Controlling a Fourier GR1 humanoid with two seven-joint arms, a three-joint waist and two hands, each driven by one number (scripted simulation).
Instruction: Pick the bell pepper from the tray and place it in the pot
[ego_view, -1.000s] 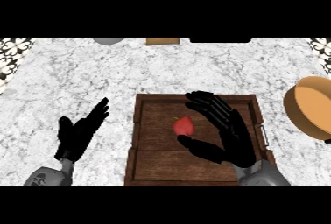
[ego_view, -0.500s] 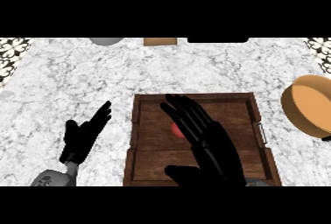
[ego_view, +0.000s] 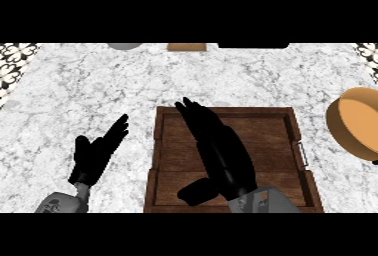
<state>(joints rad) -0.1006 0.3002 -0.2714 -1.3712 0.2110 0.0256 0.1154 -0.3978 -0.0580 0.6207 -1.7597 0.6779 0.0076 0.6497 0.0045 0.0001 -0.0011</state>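
While the right hand (ego_view: 218, 150) is lying stretched out over the wooden tray (ego_view: 277, 145), its fingers are running straight and close together toward the tray's far left corner, with the thumb sticking out to the left near the near edge. It isn't curled round anything I can see, so I'm calling it flat and unclenched. The bell pepper isn't showing anywhere right now; if it's on the tray it's sitting under that hand, and I can't tell.

Right of the hand, a good stretch of bare tray floor is showing all the way to the right wall, where a small metal handle (ego_view: 302, 151) is poking out. The tray's far rim is sitting just short of the fingertips.

Off to the left, the left hand (ego_view: 96, 152) is resting over the marble counter (ego_view: 221, 75), fingers straight and angled up to the far right, just beside the tray's left wall and not touching it.

The pot (ego_view: 356, 122) is sitting at the right edge of the view, partly cut off, with a strip of open counter between it and the tray. Lots of bare marble is lying on the far side, up to a few small items at the far edge that I can't make out.
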